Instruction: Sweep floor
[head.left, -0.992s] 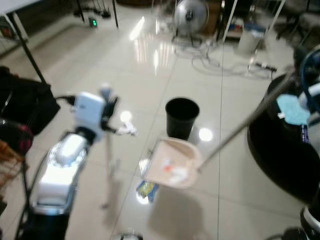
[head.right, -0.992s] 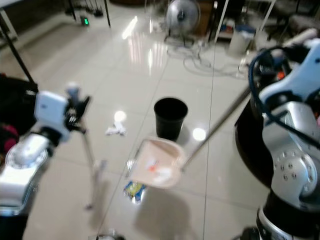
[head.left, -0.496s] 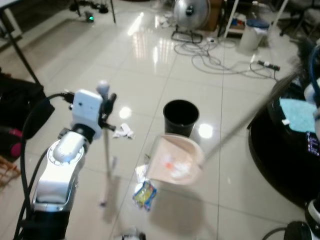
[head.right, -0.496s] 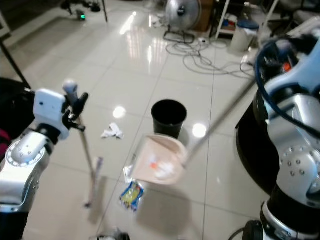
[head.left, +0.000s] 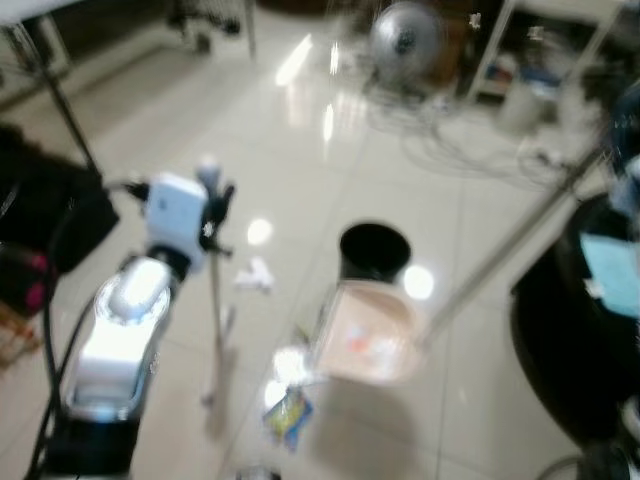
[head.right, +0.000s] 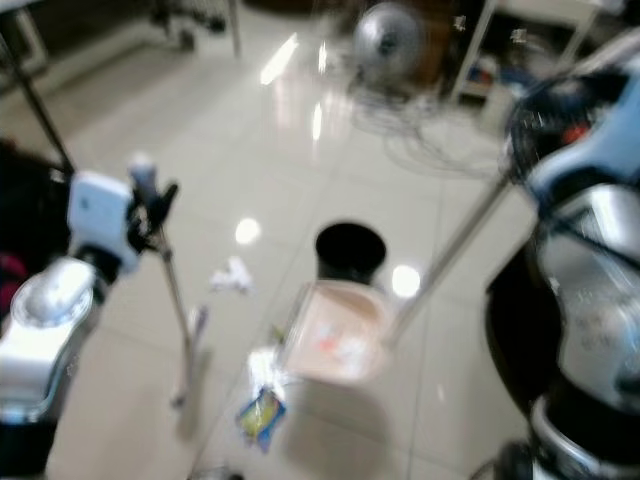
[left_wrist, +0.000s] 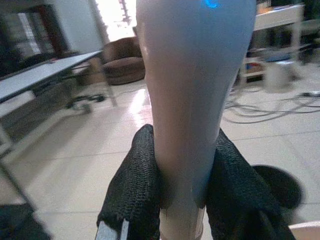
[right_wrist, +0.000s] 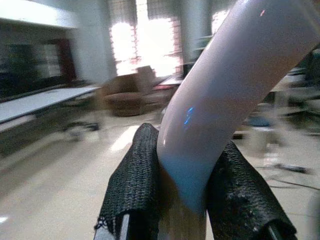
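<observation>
- Our left gripper (left_wrist: 181, 200) clenches the broom handle (head.left: 213, 300)
- Our right gripper (right_wrist: 185, 200) grasps the dustpan handle (head.left: 505, 255), the dustpan (head.left: 366, 335) near the black bin (head.left: 373, 251)

Glossy tiled floor (head.left: 150, 150) — black bin (head.left: 373, 250), crumpled paper (head.left: 254, 274), possibly a wrapper (head.left: 287, 414).

Open tile lies left of the black bin (head.left: 374, 251); cables (head.left: 470, 150), seemingly, clutter the floor behind it.

Motion blur is smearing both eye views; debris in the dustpan (head.left: 368, 345) and floor wrapper (head.left: 288, 412) are remaining unidentifiable.
</observation>
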